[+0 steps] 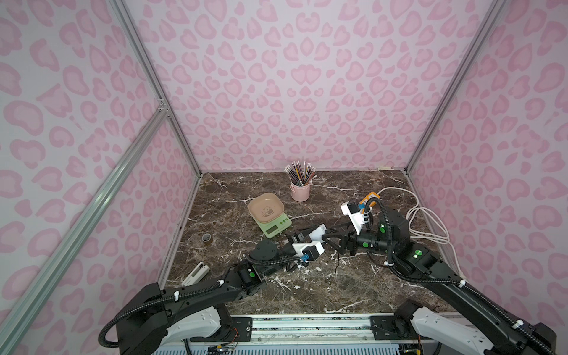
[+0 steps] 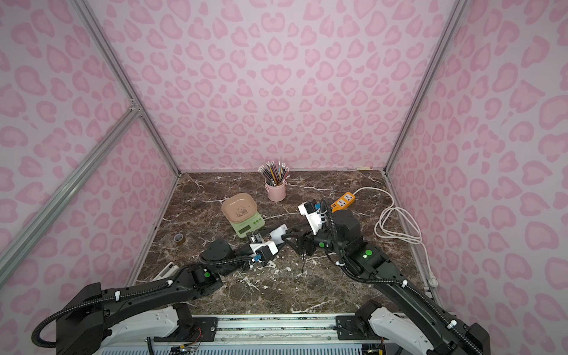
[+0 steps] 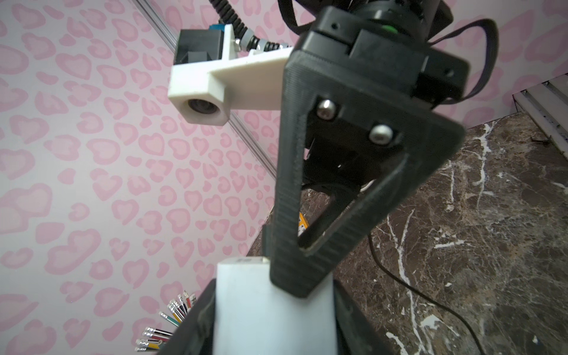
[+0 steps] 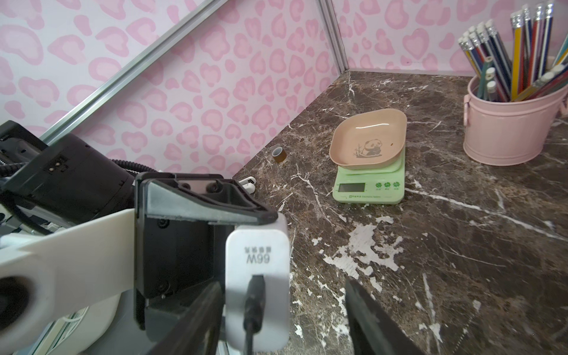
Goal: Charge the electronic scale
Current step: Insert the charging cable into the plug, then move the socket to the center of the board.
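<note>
Walls [image 1: 307, 76]: pale pink w/ darker pink heart/leopard blotches. Table [image 1: 307, 292]: dk brown marble, white veins. Scale [image 1: 276, 226]: mint green, green btns; tray [image 1: 267, 206] beige-pink w/ panda pic. Pencil bucket [image 1: 300, 192]: pink. Pwr strip [image 2: 344, 200]: orange, white cord [image 2: 396, 221]. Charger [image 4: 258, 246]: white, blk cable [image 4: 253, 302]. Tape roll [image 1: 206, 238]: brown.

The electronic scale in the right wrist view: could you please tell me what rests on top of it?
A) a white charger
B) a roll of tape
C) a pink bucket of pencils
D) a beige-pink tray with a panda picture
D: a beige-pink tray bearing a panda picture sits directly on the mint-green electronic scale, above its display and buttons.
</note>
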You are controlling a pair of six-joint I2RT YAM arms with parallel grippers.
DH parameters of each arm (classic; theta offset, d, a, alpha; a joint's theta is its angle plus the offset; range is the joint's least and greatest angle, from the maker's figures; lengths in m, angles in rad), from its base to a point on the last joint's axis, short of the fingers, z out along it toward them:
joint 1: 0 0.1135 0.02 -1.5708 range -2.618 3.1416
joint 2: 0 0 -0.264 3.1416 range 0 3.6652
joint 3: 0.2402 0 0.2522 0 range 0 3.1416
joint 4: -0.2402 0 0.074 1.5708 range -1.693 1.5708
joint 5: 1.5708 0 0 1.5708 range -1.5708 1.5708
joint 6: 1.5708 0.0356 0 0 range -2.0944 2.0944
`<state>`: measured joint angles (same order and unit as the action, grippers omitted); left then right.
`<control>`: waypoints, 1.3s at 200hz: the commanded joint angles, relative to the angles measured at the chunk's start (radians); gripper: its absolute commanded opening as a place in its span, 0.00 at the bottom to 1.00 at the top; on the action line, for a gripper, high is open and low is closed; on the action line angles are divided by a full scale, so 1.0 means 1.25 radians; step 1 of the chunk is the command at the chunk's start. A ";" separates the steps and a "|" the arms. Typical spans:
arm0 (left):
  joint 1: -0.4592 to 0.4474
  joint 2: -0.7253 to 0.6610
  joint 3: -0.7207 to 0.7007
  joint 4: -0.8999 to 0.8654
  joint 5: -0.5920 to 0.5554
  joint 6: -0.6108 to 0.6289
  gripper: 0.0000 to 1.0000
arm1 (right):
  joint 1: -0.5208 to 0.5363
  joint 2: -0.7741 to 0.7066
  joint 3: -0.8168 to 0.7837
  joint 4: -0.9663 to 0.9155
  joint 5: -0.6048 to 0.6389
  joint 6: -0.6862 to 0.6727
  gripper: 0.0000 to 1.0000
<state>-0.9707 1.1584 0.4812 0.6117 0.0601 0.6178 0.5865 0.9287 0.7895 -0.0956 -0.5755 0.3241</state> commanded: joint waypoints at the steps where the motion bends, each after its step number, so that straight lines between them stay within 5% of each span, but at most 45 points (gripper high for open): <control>1: 0.001 0.004 0.002 0.055 0.003 -0.014 0.29 | 0.001 0.010 0.001 0.061 -0.037 -0.007 0.62; 66: 0.006 0.021 0.009 0.068 -0.004 -0.029 0.30 | -0.003 0.043 0.010 0.065 -0.052 -0.038 0.23; 76: 0.007 0.025 0.011 0.071 -0.010 -0.034 0.36 | -0.011 0.043 0.013 0.065 -0.052 -0.044 0.16; 102: 0.010 0.040 0.014 0.088 -0.032 -0.059 0.71 | -0.062 0.043 0.029 0.044 -0.033 -0.064 0.11; 148: 0.028 0.103 0.045 0.161 -0.033 -0.168 0.93 | -0.289 0.062 0.077 -0.008 0.024 -0.091 0.08; 178: 0.044 0.277 0.200 0.108 -0.028 -0.287 0.93 | -0.431 0.110 0.129 -0.016 0.088 -0.056 0.06; 222: 0.043 0.599 0.524 -0.035 -0.024 -0.481 0.91 | -0.523 0.162 0.197 -0.045 0.203 -0.025 0.05; 260: 0.043 0.834 0.810 -0.199 -0.039 -0.547 0.89 | -0.547 0.189 0.221 -0.073 0.272 -0.047 0.05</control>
<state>-0.9173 2.0747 1.3312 0.5282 0.0273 0.0376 -0.0830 1.1481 1.0389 -0.1787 -0.3115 0.2726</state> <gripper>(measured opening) 0.883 0.324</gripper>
